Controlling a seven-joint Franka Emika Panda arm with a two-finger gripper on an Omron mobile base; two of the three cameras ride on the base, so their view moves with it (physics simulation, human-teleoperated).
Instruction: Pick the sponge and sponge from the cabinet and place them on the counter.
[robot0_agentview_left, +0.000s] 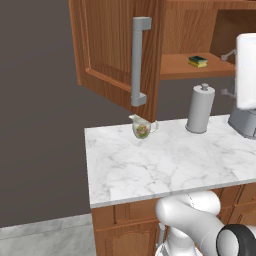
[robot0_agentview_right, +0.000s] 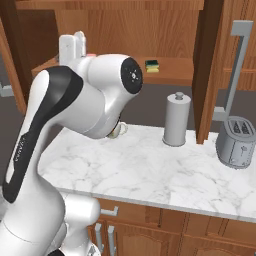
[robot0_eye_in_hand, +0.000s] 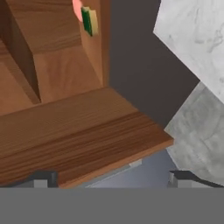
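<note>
A yellow sponge (robot0_agentview_left: 198, 61) with a dark green top lies on the shelf of the open cabinet (robot0_agentview_left: 115, 45), toward its right side. The same sponge (robot0_agentview_right: 152, 65) also lies mid-shelf in the right base view. In the rolled hand view that sponge (robot0_eye_in_hand: 90, 20) is small and far, at the top beside a wooden cabinet (robot0_eye_in_hand: 65, 127) panel. My gripper (robot0_eye_in_hand: 113, 180) is open and holds nothing, well short of the sponge. A second sponge is hidden. The white marble counter (robot0_agentview_left: 165, 160) lies below.
A floral jug (robot0_agentview_left: 142, 128), a grey paper towel roll (robot0_agentview_left: 200, 108) and a toaster (robot0_agentview_right: 234, 142) stand on the counter. A pink block (robot0_eye_in_hand: 77, 8) sits well to the left of the sponge. Both cabinet doors hang open, with long bar handles (robot0_agentview_left: 138, 60).
</note>
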